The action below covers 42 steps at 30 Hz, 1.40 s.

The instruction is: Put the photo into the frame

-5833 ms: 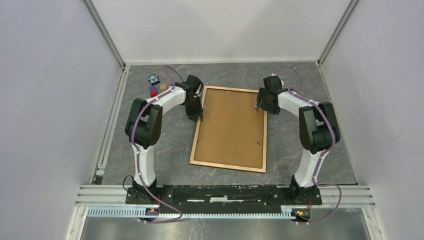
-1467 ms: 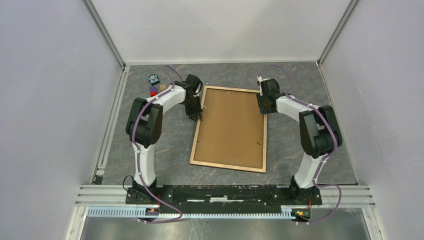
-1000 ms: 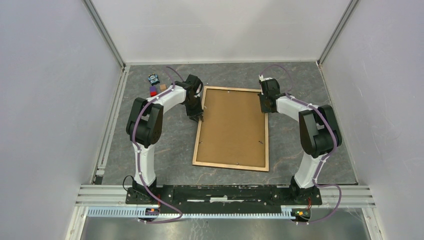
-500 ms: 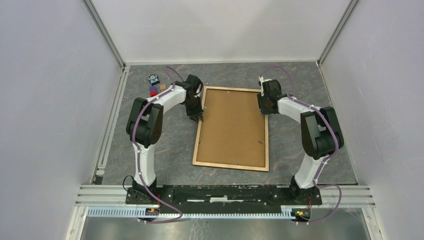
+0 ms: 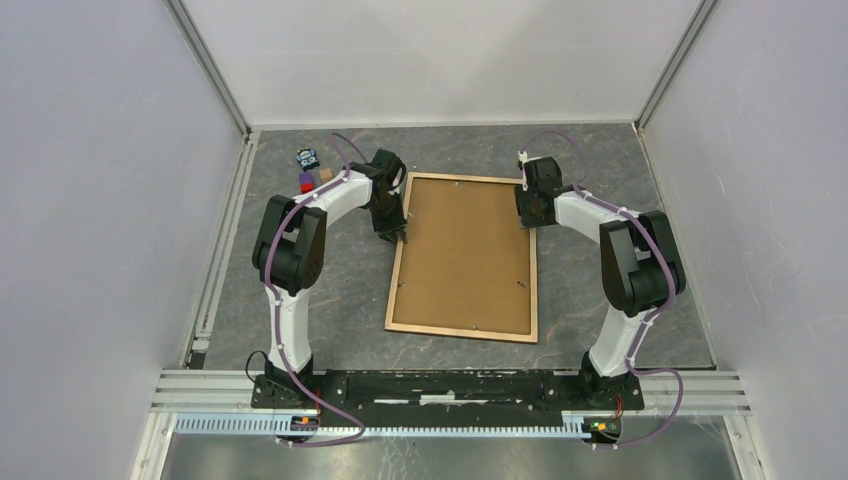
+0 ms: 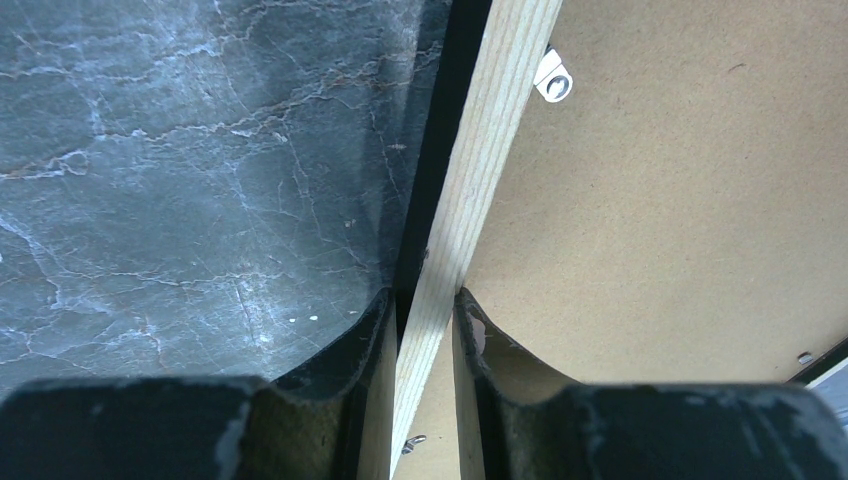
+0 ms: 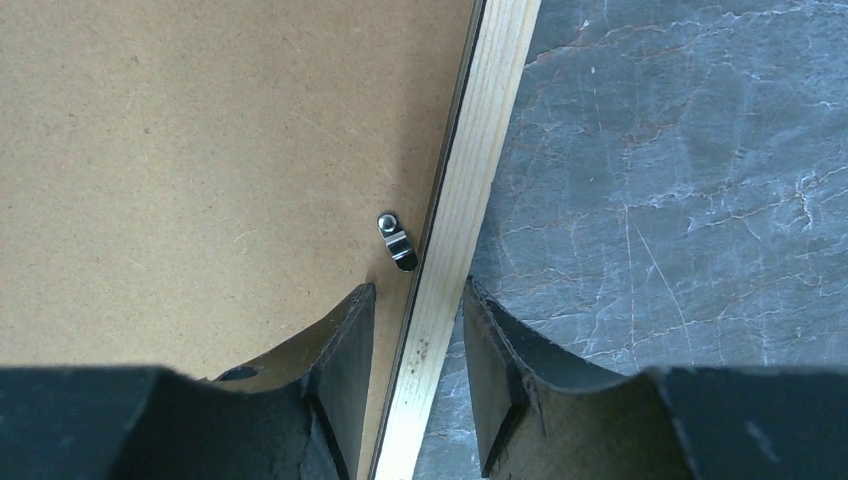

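The frame (image 5: 398, 272) lies face down on the dark marble table, its light wood back rails around a brown backing board (image 5: 465, 255). My left gripper (image 5: 397, 236) is shut on the left rail (image 6: 490, 130), which runs between its fingers (image 6: 425, 300). My right gripper (image 5: 527, 222) stands open astride the right rail (image 7: 480, 130), with a gap on each side of the wood (image 7: 420, 295). A small metal turn clip (image 7: 397, 241) lies on the board just ahead of the right fingers; another clip (image 6: 553, 82) shows in the left wrist view. The photo is hidden.
A small blue-and-black object (image 5: 308, 158) and little coloured blocks (image 5: 306, 183) lie at the back left of the table, beside the left arm. Grey enclosure walls close in the table on three sides.
The right gripper has closed partway around the right rail and now stands part open over it. Before that the frame's near end swung slightly right. The left gripper has kept its hold.
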Motion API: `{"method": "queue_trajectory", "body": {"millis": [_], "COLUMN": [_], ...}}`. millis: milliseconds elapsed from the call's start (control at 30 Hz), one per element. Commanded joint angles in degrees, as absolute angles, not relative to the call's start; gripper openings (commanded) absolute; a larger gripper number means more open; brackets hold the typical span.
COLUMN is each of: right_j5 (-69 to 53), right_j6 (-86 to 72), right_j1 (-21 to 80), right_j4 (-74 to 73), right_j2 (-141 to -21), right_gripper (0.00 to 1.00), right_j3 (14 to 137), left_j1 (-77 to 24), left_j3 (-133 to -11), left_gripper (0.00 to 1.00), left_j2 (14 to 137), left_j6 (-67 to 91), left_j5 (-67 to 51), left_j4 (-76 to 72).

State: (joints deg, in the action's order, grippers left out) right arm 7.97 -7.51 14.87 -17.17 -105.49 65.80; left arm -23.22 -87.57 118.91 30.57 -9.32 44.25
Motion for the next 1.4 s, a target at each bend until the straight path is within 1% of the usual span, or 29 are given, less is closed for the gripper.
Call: {"method": "queue_trajectory", "body": {"millis": [0,267,400,500,800,900,1133,1267,1367], "right_j5": [6.03,3.98,3.07,3.43,5.67,5.95,8.52,10.63,10.35], "right_j6": [-9.03,-10.75,-11.18,-11.01,-9.89,-9.20,-7.41,-5.19,-2.85], "right_j1": [14.55,12.96,12.53,12.50,12.59,12.63,14.17,15.87,16.31], "right_j4": [-14.94,-13.50,-13.03,-13.68,-13.68,-13.05,-11.34,-11.01,-10.18], "right_j2": [-109.67,-109.65,-109.31,-109.97,-110.43,-110.84,-111.92,-112.07,-111.87], "right_gripper": [0.44,0.45,0.48,0.46,0.33,0.25,0.12,0.01,0.00], "right_j3": [64.97,65.06,64.74,65.09,63.83,63.74,62.79,62.13,60.95], "left_j1": [-23.80,-23.73,-23.66,-23.65,-23.66,-23.74,-23.65,-23.65,-23.69], "left_j3": [-88.77,-88.78,-88.86,-88.86,-88.86,-88.91,-88.80,-88.87,-88.86], "left_gripper": [0.27,0.26,0.26,0.26,0.26,0.26,0.26,0.26,0.26], "left_j2": [120.78,120.92,120.87,120.87,120.87,120.90,120.87,120.85,120.87], "left_j6": [33.53,33.55,33.62,33.59,33.62,33.63,33.75,33.75,33.72], "left_j5": [-11.44,-11.51,-11.46,-11.65,-11.69,-11.66,-11.71,-11.78,-11.76], "left_j4": [42.03,42.01,42.06,42.03,42.03,42.01,42.03,42.04,42.05]}}
